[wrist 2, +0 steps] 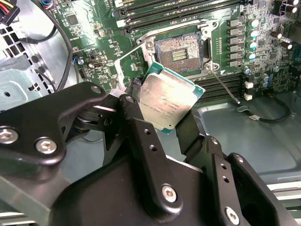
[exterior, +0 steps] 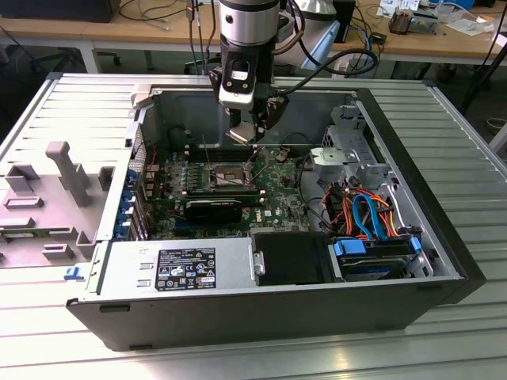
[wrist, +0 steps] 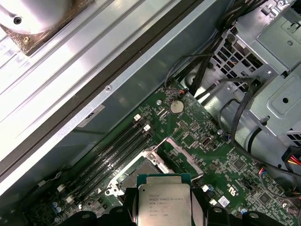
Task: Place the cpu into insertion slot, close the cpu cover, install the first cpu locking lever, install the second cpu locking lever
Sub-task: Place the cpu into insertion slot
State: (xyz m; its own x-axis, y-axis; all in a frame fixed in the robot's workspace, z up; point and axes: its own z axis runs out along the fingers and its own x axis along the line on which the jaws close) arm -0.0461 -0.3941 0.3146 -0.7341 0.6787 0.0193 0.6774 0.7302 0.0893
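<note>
Pinching the cpu in the gripper, with black fingers pressed against two opposite edges and the dull metal top facing both wrist views. Holding it clear above the green motherboard, apart from the insertion slot and turned askew to that socket's square. Not yet seated.

Leaving the socket bare, with a dark centre and silver rim, beside the long black memory slots toward the board's middle. Keeping the cpu cover raised open at the socket's side in the first wrist view, with a thin locking lever swung free off one socket corner.

Carrying several lines of dark print on the chip's top. Bearing a dark label with white markings on the power supply, along the computer case edge nearest the exterior view.
</note>
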